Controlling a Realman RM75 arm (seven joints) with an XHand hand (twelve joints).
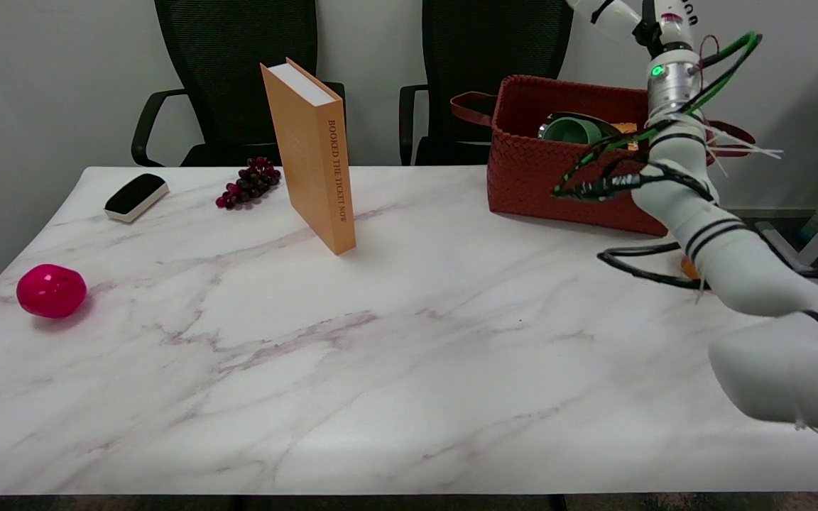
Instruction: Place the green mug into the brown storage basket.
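The green mug [571,130] lies tilted on its side inside the brown woven storage basket [551,181] at the table's back right, with only its upper part showing above the basket's rim. My right arm [707,234] rises from the lower right and runs up past the basket's right end to the top edge of the picture. The right hand itself is out of the picture. Nothing touches the mug.
An orange book [313,152] stands upright mid-table. Dark grapes [249,181] and a black-and-white eraser [135,196] lie at the back left, a pink ball [51,290] at the left edge. A small orange thing [688,267] peeks from behind my arm. Two black chairs stand behind.
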